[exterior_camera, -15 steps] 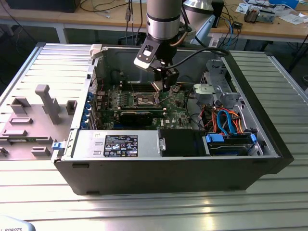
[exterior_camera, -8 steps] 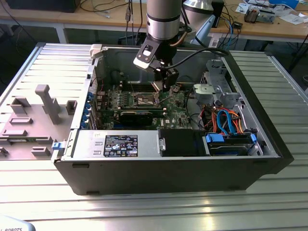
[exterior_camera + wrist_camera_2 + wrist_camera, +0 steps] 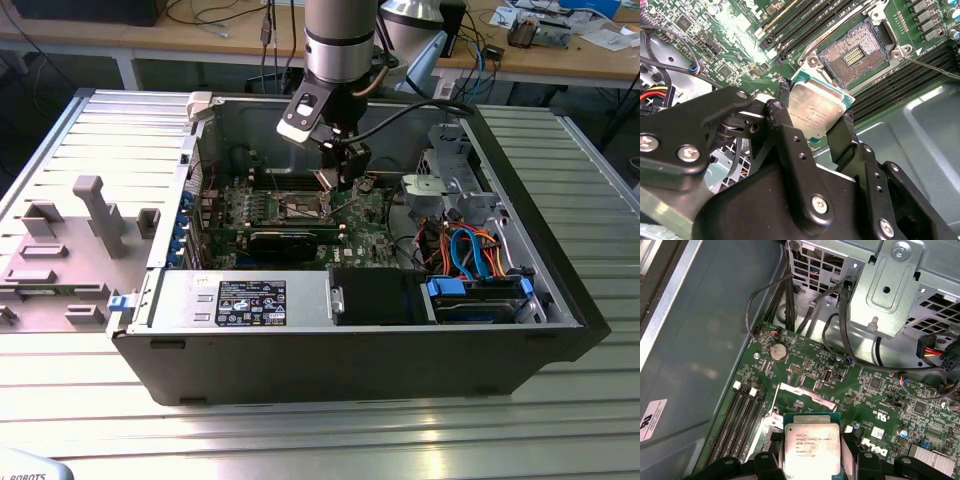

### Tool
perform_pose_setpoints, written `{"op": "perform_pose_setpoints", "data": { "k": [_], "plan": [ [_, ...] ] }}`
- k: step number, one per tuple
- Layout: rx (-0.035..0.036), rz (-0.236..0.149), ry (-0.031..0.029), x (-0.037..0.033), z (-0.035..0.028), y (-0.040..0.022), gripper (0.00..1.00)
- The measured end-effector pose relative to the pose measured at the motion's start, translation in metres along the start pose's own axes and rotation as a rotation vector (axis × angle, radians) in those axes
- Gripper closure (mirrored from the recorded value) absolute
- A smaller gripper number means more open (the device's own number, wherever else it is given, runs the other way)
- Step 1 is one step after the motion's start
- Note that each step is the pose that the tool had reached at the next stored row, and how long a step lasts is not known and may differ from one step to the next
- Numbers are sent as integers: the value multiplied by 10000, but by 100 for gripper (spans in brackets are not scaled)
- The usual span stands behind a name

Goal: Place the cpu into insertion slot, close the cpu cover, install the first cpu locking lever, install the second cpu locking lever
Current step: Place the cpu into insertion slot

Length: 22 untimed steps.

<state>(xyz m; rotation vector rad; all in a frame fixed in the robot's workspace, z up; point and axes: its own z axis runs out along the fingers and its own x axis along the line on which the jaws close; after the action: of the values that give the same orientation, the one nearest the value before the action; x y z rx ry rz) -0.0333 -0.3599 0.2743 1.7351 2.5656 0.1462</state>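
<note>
The gripper [image 3: 816,112] pinches the cpu [image 3: 811,449] by opposite edges between its fingers, above the green board [image 3: 880,390] near the insertion slot [image 3: 854,54], which is open and empty; seating, closing and both latching steps are judged outstanding, and the memory slots [image 3: 805,17] and black cables [image 3: 790,295] nearby are not in the way.

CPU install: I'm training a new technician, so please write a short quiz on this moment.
1. True or false: the claw is shut on the cpu.
2. The slot is: A empty, B filled by the cpu, C taped over.
3. Fill in: the slot sits on the green ____.
Key: 1 true; 2 A; 3 board.
</note>
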Motion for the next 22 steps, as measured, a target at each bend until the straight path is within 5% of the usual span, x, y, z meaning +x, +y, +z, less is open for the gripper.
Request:
{"op": "perform_pose_setpoints", "data": {
  "k": [22],
  "plan": [
    [-5,261,-26,0,5,0,46]
  ]
}}
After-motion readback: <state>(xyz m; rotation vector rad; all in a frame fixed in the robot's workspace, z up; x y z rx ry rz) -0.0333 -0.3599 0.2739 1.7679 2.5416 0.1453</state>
